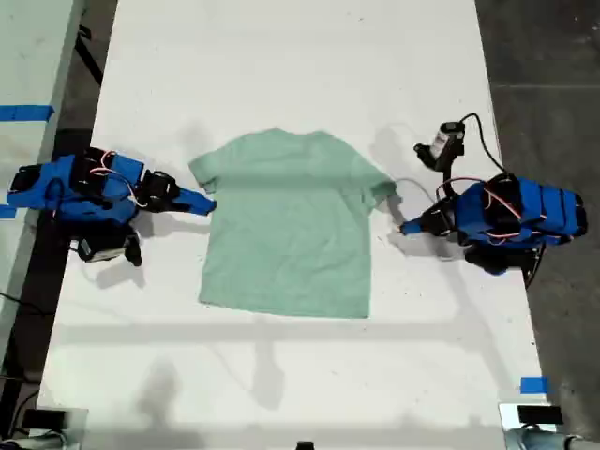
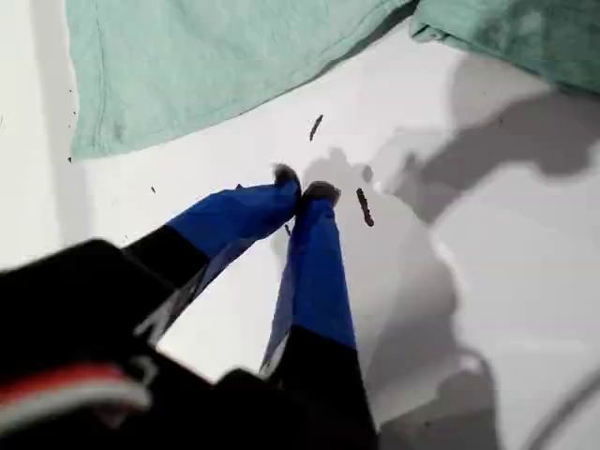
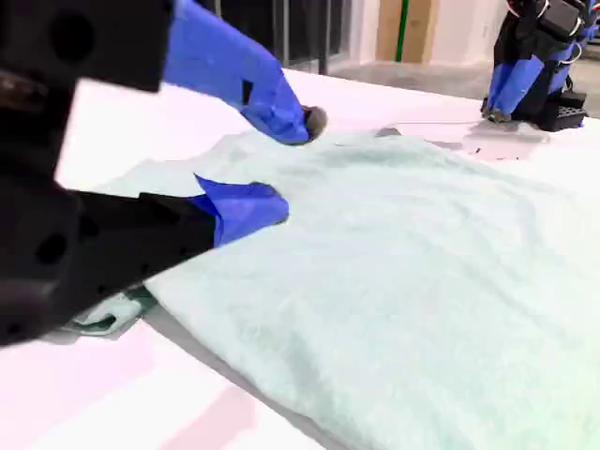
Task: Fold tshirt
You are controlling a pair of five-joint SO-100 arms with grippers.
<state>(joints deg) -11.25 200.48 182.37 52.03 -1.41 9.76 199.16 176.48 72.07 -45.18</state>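
tshirt (image 1: 291, 225) flat on table (image 1: 281, 375); second gripper (image 3: 281, 164) agape at sleeve.

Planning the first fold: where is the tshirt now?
In the exterior view, the tshirt lies flat mid-table between both arms, my second gripper at its edge.

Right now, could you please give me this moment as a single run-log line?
tshirt: flat on white table, unfolded | my first gripper: shut, on bare table beside sleeve | my second gripper: open at shirt edge | fold: not started
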